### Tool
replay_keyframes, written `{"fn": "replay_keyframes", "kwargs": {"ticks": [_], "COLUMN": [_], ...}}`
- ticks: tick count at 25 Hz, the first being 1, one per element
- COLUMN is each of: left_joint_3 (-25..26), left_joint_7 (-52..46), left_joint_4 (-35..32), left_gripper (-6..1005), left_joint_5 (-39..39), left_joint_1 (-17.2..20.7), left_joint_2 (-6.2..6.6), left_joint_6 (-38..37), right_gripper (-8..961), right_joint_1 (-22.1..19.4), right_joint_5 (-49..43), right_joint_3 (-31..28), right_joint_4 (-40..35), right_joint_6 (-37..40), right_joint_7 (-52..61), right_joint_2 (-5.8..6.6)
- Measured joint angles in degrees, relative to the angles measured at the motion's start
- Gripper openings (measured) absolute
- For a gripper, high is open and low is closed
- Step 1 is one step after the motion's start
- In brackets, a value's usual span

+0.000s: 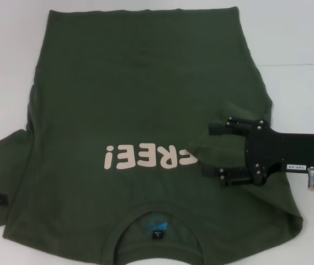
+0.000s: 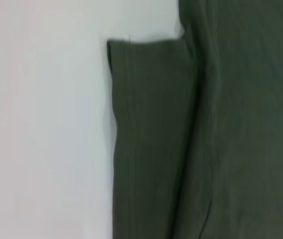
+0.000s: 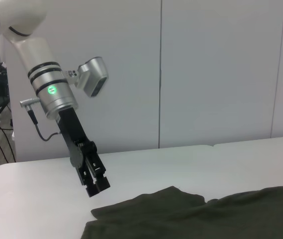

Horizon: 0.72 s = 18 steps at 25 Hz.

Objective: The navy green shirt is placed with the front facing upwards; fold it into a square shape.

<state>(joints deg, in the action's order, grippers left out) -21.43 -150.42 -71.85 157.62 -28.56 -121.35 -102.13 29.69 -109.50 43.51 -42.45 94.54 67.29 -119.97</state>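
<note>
Olive-green, the navy green shirt [image 1: 145,110] lies front-up on the desk [image 1: 300,44]; right tool [image 1: 213,150] spread open above its folded-in sleeve, left tool [image 3: 97,185] seemingly closed.

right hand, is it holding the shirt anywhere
No. The right hand is open over the navy green shirt beside the lettering, gripping nothing.

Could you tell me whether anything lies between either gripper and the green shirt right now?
Nothing visible does. The right gripper is open right over the navy green shirt by the lettering; the left gripper hangs above its sleeve.
</note>
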Motion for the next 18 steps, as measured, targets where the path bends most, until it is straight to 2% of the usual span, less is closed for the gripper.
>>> {"fn": "replay_keyframes", "kwargs": {"ticks": [7,18], "left_joint_3": [-0.4,-0.4], "left_joint_7": [-0.1,0.1], "left_joint_4": [3.1,4.0], "left_gripper": [853,854], "left_joint_5": [0.9,3.8], "left_joint_1": [-0.3,-0.7], "left_joint_2": [0.06,0.25], "left_joint_6": [1.7,3.9], "right_gripper": [916,917], "right_joint_1": [0.4,0.7], "right_joint_5": [-0.2,-0.1], "right_joint_3": [0.0,0.1], "right_joint_4": [0.0,0.7], "right_joint_6": [-0.3,-0.9], "right_joint_7": [-0.2,0.1], "right_joint_2": [0.00,0.00]}}
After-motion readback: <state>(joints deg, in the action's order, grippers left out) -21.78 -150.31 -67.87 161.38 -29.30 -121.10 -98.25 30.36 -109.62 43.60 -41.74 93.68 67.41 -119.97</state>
